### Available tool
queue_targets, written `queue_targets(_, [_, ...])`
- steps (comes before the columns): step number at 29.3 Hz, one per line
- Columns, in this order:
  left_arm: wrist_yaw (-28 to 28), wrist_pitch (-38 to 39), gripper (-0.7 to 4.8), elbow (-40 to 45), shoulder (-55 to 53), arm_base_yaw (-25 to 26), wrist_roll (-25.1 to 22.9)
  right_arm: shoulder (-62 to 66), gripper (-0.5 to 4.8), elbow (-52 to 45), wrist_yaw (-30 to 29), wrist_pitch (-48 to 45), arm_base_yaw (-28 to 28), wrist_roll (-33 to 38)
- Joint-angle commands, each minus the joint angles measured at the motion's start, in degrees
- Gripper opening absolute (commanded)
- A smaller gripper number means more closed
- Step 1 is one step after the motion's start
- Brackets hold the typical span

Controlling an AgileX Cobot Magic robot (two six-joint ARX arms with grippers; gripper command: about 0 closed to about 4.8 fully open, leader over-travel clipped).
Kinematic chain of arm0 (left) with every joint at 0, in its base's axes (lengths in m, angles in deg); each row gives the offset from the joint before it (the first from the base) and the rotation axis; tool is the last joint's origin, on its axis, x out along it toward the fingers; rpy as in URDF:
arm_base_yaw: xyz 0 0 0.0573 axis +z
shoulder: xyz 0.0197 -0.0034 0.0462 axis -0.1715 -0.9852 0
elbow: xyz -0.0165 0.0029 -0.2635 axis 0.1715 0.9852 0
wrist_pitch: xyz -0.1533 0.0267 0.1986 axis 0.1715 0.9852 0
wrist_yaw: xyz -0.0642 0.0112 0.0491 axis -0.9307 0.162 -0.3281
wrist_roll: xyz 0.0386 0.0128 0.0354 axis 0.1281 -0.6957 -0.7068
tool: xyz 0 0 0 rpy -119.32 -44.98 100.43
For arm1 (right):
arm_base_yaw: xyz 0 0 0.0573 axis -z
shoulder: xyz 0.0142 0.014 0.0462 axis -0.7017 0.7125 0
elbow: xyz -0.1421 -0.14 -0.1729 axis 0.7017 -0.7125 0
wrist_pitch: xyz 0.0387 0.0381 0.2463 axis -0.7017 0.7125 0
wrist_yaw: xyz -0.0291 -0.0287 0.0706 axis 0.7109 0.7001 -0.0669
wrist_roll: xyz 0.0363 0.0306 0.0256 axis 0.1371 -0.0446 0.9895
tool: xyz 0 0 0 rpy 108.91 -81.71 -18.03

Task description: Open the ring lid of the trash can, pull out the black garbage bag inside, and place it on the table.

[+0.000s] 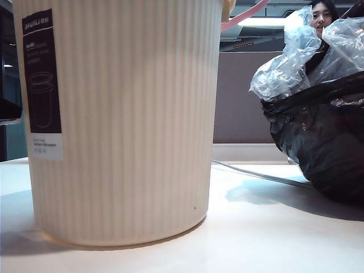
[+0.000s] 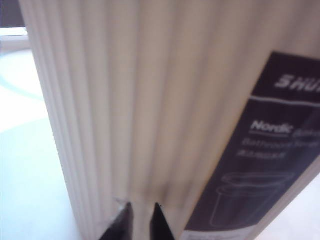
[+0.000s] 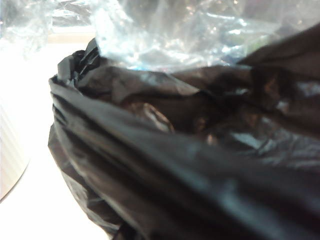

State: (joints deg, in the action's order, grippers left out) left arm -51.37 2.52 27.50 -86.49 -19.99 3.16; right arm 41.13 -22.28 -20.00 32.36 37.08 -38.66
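The cream ribbed trash can point(image 1: 125, 125) stands on the white table point(image 1: 256, 227) and fills the left of the exterior view. Its pink ring lid point(image 1: 245, 15) sticks up past the rim. My left gripper point(image 2: 142, 216) hovers close to the can's wall point(image 2: 150, 100) beside the black label point(image 2: 270, 150), jaws a little apart with nothing between them. The black garbage bag point(image 1: 327, 142), topped by clear film point(image 1: 290, 62), sits at the right. That bag point(image 3: 175, 165) fills the right wrist view and hides my right gripper, with its folds drawn taut toward it.
A grey-brown partition point(image 1: 244, 96) closes off the back of the table. A grey cable point(image 1: 261, 175) runs along the table from the can to the bag. A person point(image 1: 321, 14) sits behind the partition. The can's edge point(image 3: 10, 150) shows beside the bag.
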Motion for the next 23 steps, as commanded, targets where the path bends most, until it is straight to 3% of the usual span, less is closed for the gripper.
queue_targets(1, [-0.1, 1.6, 0.53, -0.1, 0.0, 0.0, 0.1, 0.0, -0.01, 0.2, -0.1, 0.0, -0.1, 0.2])
queue_targets(19, [-0.1, 1.7, 0.52, -0.1, 0.0, 0.2, 0.1, 0.0, 0.0, 0.2, -0.1, 0.0, 0.0, 0.2])
queue_targets(23, [-0.7, 1.6, 0.52, -0.1, 0.0, 4.0, 0.1, 0.0, -0.01, 0.2, -0.1, 0.0, 1.1, 0.2])
